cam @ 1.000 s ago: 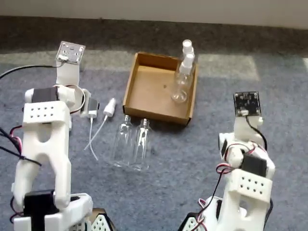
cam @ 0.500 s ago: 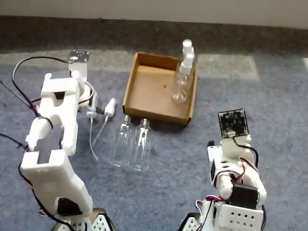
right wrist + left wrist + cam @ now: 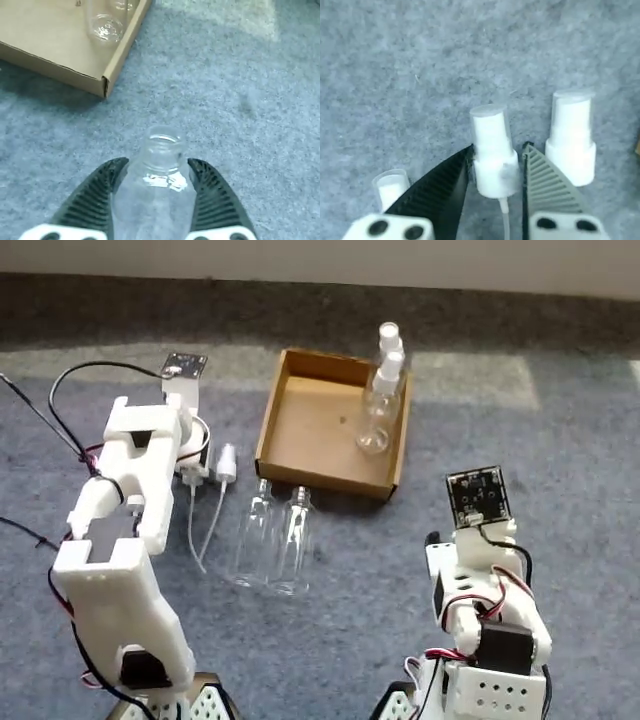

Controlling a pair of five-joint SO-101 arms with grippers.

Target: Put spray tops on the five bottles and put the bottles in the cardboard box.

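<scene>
High view: your left gripper sits just left of the cardboard box. Left wrist view: it closes on a spray top, tube trailing wristward. Right wrist view: your right gripper clasps an open bottle, its neck pointing toward the box's near corner.

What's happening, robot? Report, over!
Left gripper closing on a top. Right gripper holding a bare bottle. Two capped bottles in box; two bare ones lie beside it.
</scene>
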